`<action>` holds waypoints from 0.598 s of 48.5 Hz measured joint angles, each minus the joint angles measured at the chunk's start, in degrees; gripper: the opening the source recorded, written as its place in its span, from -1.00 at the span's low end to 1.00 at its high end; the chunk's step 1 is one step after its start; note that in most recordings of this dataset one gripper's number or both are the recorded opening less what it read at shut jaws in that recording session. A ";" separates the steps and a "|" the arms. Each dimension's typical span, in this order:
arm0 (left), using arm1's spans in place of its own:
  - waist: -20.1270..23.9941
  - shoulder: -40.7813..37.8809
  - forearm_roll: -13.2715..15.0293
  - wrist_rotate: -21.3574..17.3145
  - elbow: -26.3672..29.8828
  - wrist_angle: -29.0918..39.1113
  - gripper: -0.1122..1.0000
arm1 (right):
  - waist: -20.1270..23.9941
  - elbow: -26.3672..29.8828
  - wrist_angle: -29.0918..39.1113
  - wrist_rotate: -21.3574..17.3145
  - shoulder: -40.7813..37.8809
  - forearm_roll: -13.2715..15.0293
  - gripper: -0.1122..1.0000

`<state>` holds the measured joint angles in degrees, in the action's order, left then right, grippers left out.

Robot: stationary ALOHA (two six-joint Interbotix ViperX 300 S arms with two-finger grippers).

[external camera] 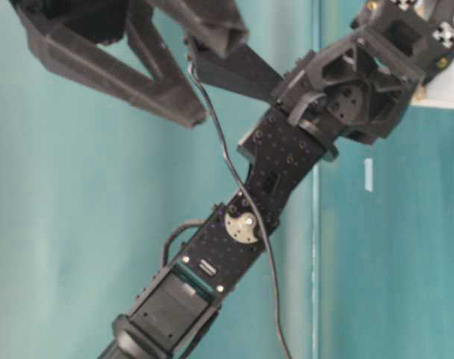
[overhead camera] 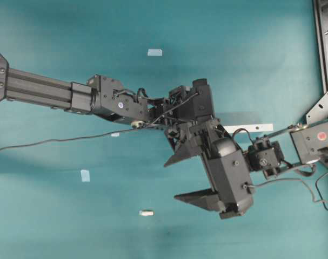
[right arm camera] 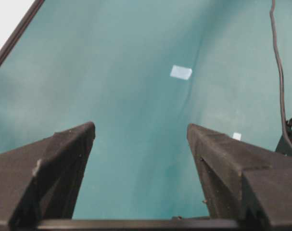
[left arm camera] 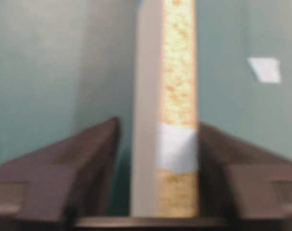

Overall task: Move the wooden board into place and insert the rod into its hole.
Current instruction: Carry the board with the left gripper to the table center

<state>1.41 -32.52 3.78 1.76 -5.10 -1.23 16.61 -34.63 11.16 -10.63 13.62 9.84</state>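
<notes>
L end effector (left arm camera: 158,144) sits astride the board (left arm camera: 177,96) in the wrist view: the plank runs lengthwise between the jaws and away from the cam. Right-hand jaw looks tight to the board's edge, left-hand one shows a gap, so grip or release? Can't tell. Overhead, only the board's far end (overhead camera: 250,128) pokes out from under the arms, long axis running left-right. R end effector (right arm camera: 141,139) wide open, nothing in it, aimed at bare teal surface (overhead camera: 55,216). Rod (overhead camera: 146,213) lies alone near the bottom edge, well apart from both, long axis also left-right. R arm's fingers (overhead camera: 199,197) are nearer, so rod pickup prob falls to R. Hole visible in the board's exposed end.
</notes>
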 measured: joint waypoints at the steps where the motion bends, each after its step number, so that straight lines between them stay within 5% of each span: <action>1: 0.00 0.09 0.00 0.00 0.00 0.00 -0.08 | 0.00 0.00 0.00 0.00 0.00 0.00 0.75; 29: 0.00 2.90 0.00 0.00 -5.71 0.00 -0.09 | -0.09 -0.35 0.35 -0.26 0.00 0.00 0.75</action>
<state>1.41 -29.62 3.78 1.76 -10.81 -1.23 16.52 -34.98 11.51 -10.90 13.62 9.84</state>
